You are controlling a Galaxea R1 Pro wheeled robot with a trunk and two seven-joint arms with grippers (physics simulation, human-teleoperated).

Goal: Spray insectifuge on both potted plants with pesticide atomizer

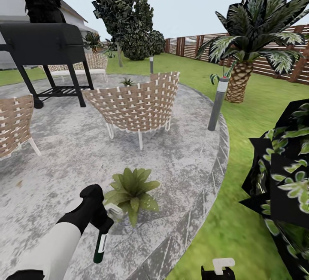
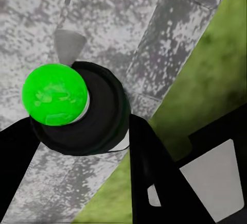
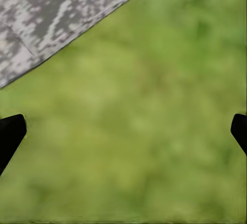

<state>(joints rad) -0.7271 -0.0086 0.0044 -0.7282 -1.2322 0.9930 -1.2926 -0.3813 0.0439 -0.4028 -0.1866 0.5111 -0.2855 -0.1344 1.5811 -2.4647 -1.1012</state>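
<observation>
Holding the pesticide atomizer [image 1: 100,248] tight in my left gripper [image 1: 102,224] at lower left, beside the potted plant [image 1: 132,191] so spray can reach, while my right gripper [image 3: 123,131] hangs open.

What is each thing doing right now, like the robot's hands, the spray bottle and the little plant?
left gripper: shut on the pesticide atomizer
pesticide atomizer: held, hanging base-down over the patio
right gripper: open, nothing in it, above the lawn
potted plant: upright on the patio, next to the left gripper
wicker chair: standing, empty
</observation>
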